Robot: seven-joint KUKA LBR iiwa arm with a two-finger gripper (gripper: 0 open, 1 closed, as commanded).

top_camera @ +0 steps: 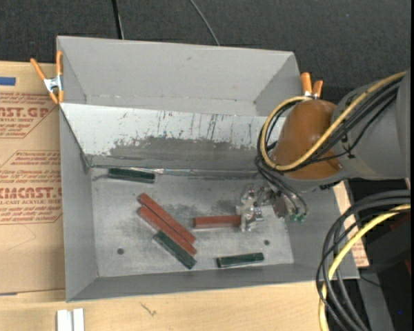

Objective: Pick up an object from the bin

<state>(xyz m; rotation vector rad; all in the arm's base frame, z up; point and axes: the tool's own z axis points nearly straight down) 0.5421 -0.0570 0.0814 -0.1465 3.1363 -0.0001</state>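
Observation:
My gripper (249, 217) is low in the right part of the bin, its metal fingertips at the right end of a short reddish-brown bar (215, 221) lying flat on the floor. Whether the fingers are round that bar I cannot make out. A dark green bar (240, 259) lies just below the gripper, near the bin's front wall. Two long reddish-brown bars (165, 223) lie side by side to the left, slanting down to the right, with another dark green bar (174, 249) against their lower end.
One more dark green bar (131, 175) lies at the back left of the floor, along the foot of the rear wall. The arm with its orange cover and looped cables hangs over the bin's right side.

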